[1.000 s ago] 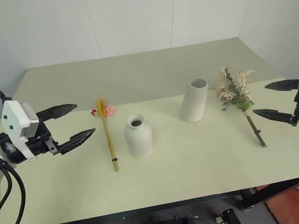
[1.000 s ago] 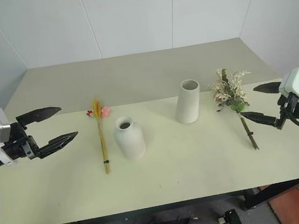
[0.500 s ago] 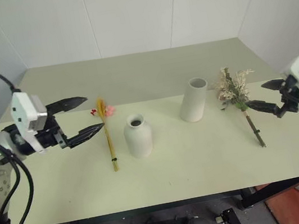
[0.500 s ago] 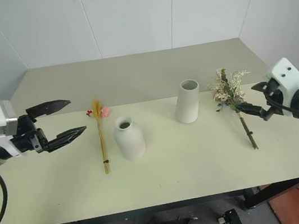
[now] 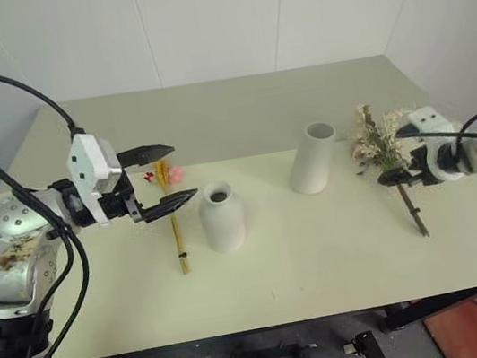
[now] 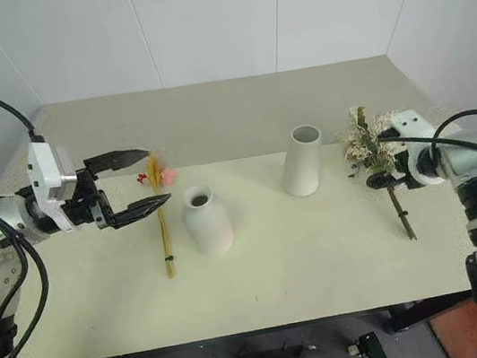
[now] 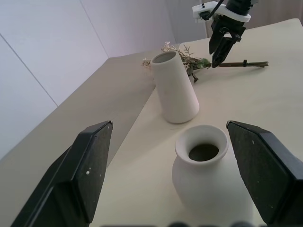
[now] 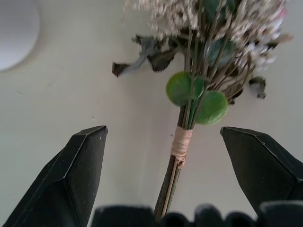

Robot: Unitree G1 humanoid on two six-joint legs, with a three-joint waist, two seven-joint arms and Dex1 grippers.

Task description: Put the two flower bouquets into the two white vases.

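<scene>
Right end effector [image 8: 163, 177] gapes astride bushy bouquet's [image 8: 208, 52] stem.

table [image 5: 322, 247] — pale green | on it: two vases [image 5: 222, 218] [image 5: 312, 158], two bouquets [image 5: 172, 217] [image 5: 385, 160]

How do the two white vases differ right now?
The bottle vase is squat with rounded shoulders and a narrow neck; the cylinder vase is taller, plain and widens slightly towards its base. The bottle vase sits nearer the table's front edge, beside the yellow bouquet; the cylinder vase sits further back, beside the bushy cream bouquet. Both are matte white, upright and hold no flowers yet.
</scene>
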